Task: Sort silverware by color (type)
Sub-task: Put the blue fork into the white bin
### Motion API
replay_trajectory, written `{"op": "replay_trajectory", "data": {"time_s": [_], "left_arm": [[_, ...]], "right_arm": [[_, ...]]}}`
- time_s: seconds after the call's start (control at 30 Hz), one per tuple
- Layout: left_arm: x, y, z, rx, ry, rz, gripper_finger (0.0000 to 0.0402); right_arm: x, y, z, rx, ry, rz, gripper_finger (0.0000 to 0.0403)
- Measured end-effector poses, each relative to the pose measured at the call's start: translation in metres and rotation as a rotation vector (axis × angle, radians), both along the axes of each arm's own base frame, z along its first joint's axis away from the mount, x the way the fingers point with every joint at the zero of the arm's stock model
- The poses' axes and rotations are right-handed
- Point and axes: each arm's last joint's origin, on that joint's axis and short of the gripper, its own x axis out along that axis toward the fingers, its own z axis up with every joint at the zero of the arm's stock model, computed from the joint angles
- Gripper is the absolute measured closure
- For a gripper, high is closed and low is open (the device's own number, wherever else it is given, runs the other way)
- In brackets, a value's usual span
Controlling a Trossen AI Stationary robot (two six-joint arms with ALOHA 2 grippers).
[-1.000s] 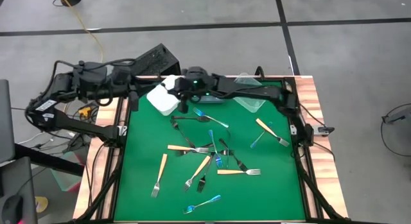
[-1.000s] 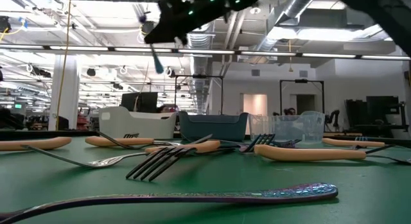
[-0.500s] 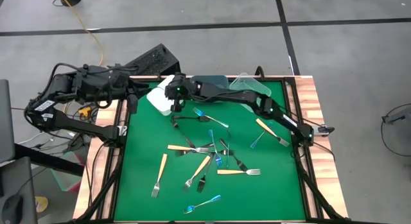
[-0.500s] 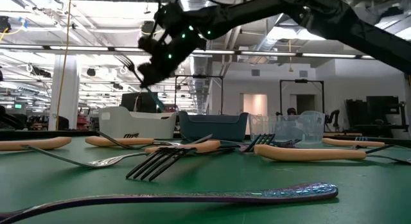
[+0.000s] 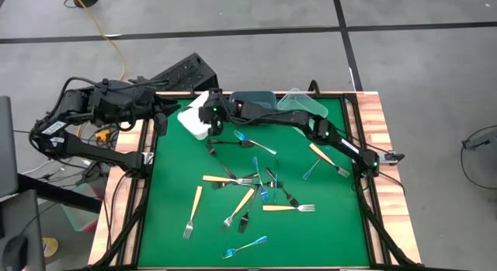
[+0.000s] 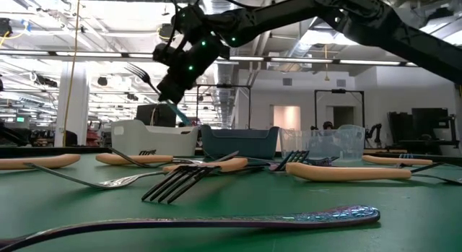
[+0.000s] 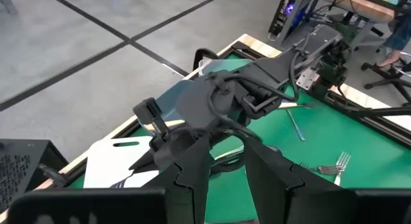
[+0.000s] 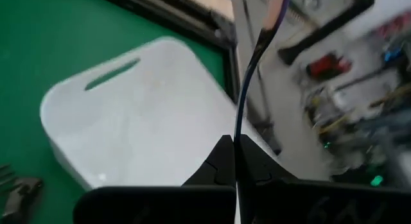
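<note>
My right gripper reaches across to the table's far left. It hangs above the white bin, shut on a blue-handled fork. My left gripper waits high above the table's far left corner, open and holding nothing, facing the white bin. Several other pieces of silverware with blue, orange or black handles lie flat and scattered on the green mat. My right gripper pinches the fork's thin shaft between its two shut fingers, slanting down from the table's right. The fork is lifted clear and tilted over the white bin. Its tines point up and its blue handle points down.
A grey-blue bin and a clear bin stand beside the white one along the far edge. Orange-handled forks and a blue utensil lie close to the low camera. A black frame borders the mat.
My right gripper has sunk and gone toward the table's left, from beside the white bin to above it, and has rolled. The fork, which hung handle-down, now sits tilted with its tines up. The gripper stays shut on it.
</note>
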Motion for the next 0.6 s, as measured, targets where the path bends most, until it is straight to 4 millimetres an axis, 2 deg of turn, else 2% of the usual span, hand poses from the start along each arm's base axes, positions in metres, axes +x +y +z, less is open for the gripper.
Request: {"op": "replay_trajectory", "data": {"time_s": [0.13,0.27,0.5,0.6], "left_arm": [[0.0,0.0,0.0,0.0,0.0,0.0,0.0319],[-0.001,0.0,-0.001,-0.001,0.012,0.0,0.0319],[-0.002,0.0,-0.003,-0.004,0.035,0.0,0.0319],[-0.002,0.0,-0.003,-0.003,0.038,0.0,0.0319]], "right_arm": [[0.002,0.007,0.001,-0.084,0.037,0.068,0.04],[0.002,0.008,0.0,-0.091,0.053,0.103,0.04],[0.008,0.003,-0.032,-0.065,0.092,0.064,0.0399],[0.009,0.003,-0.039,-0.08,0.118,0.044,0.0399]]}}
